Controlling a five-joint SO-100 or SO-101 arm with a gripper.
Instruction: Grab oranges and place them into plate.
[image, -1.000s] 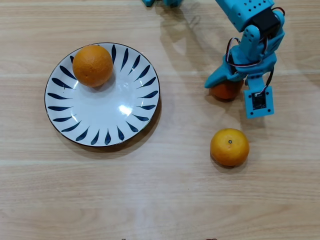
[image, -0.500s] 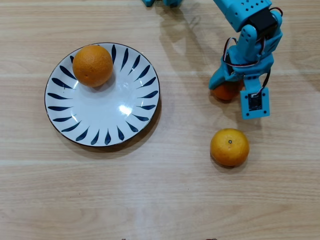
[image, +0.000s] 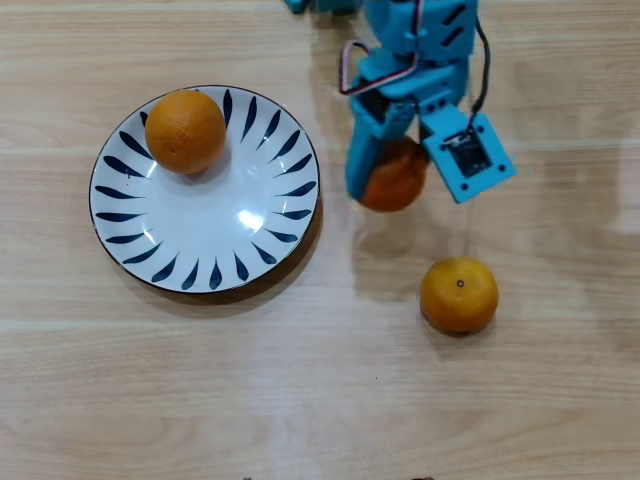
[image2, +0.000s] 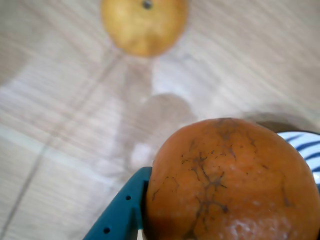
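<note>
Over on the left of the overhead view, the plate (image: 205, 190) sits on the wooden counter (image: 300, 400) with the larger orange (image: 185, 131) already resting in its upper-left part, touching the blue-stroked rim area. Moving right, just past the plate's edge, there's the blue claw (image: 385, 175), clenched around the darker orange (image: 392, 180), which hangs between the plate and the last fruit. The wrist view backs it up: the dark, veined orange (image2: 230, 182) fills the lower right, one teal finger (image2: 122, 212) pressed against its side, and its shadow on the boards suggests it is lifted clear of the counter. A sliver of the plate's rim (image2: 302, 142) peeks out beyond it. Further right and lower, the yellower orange (image: 459, 294) with its stem dot waits alone on the counter, well apart from the plate. The step in hand looks like the carry to the plate. To do it well, the arm should hold its height until the fruit is fully over the rim, aim for the bare white centre rather than the spot beside the larger orange, lower close to the glaze, and only then release, so the round fruit doesn't roll off or knock its neighbour.
</note>
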